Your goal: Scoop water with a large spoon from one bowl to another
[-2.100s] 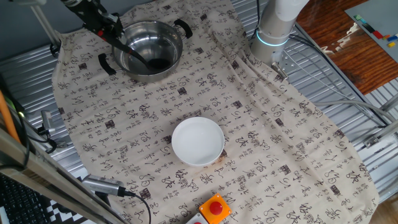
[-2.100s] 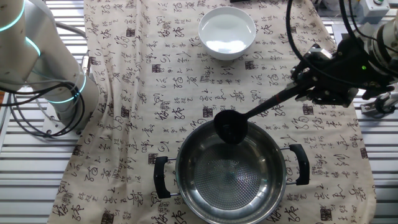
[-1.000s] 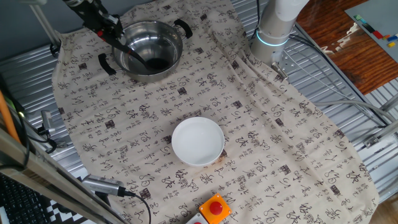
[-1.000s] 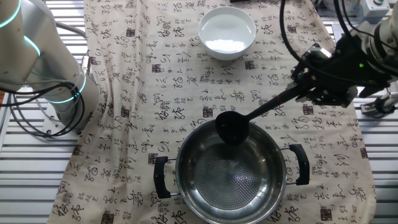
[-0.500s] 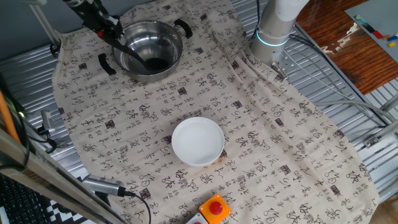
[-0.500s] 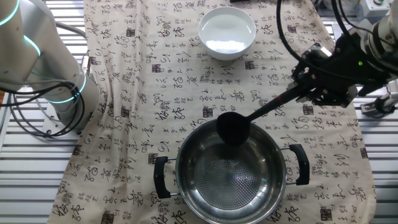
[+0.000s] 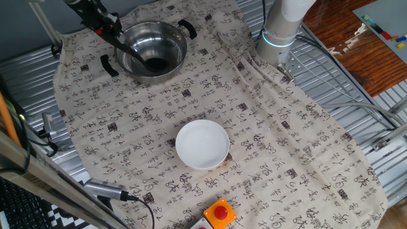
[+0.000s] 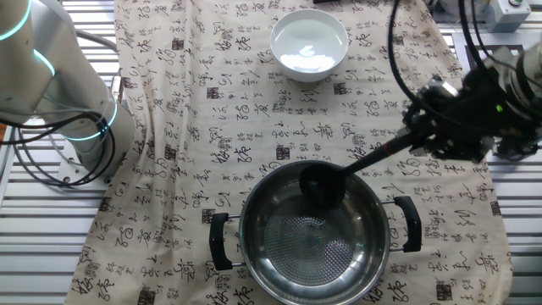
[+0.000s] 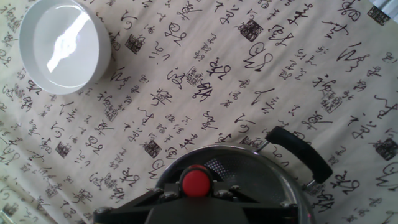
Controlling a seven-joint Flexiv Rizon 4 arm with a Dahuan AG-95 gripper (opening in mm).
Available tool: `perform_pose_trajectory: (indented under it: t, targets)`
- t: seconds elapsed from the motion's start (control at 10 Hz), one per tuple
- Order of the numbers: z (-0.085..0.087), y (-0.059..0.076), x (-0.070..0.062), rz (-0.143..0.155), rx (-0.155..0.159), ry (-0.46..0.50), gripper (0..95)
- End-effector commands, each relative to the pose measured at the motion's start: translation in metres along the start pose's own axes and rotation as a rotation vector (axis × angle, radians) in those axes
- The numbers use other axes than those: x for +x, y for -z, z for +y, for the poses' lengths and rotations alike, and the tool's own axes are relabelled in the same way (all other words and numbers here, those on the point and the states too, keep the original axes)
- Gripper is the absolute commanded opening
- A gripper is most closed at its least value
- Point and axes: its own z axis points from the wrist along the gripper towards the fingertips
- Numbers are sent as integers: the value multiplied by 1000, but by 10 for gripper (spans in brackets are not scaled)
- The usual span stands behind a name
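Note:
The black ladle's scoop (image 8: 323, 184) hangs inside the steel pot (image 8: 315, 237), and its handle (image 8: 373, 155) slants up to the right. My gripper (image 8: 421, 135) is shut on the upper part of that handle. From the far side the scoop (image 7: 154, 64) shows dark inside the pot (image 7: 154, 48), with the gripper (image 7: 109, 30) at the pot's left. In the hand view the ladle's red tip (image 9: 196, 182) sits between my fingers (image 9: 132, 206), above the pot's rim (image 9: 261, 155). The white bowl (image 8: 309, 44) holds water and stands apart, also seen as the white bowl (image 7: 202, 144) (image 9: 64, 45).
A cloth printed with black characters (image 7: 267, 140) covers the table. The arm's white base (image 8: 51, 76) stands at the cloth's edge. A red button on an orange box (image 7: 220, 213) sits near the front. Cables (image 8: 42, 161) and metal slats surround the cloth.
The gripper has shifted slightly and the ladle's scoop has sunk slightly lower.

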Motion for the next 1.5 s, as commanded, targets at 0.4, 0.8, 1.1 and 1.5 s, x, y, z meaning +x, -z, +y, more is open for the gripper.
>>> perform_pose_trajectory:
  t: [0.4,0.8,1.1,1.5]
  targets:
    - [-1,2,2,-35,-29,14,0]
    - [-1,5,12,-58,-49,30,0]
    - [-1,6,14,-67,-54,36,0]
    - [-1,6,14,-89,-58,42,0]
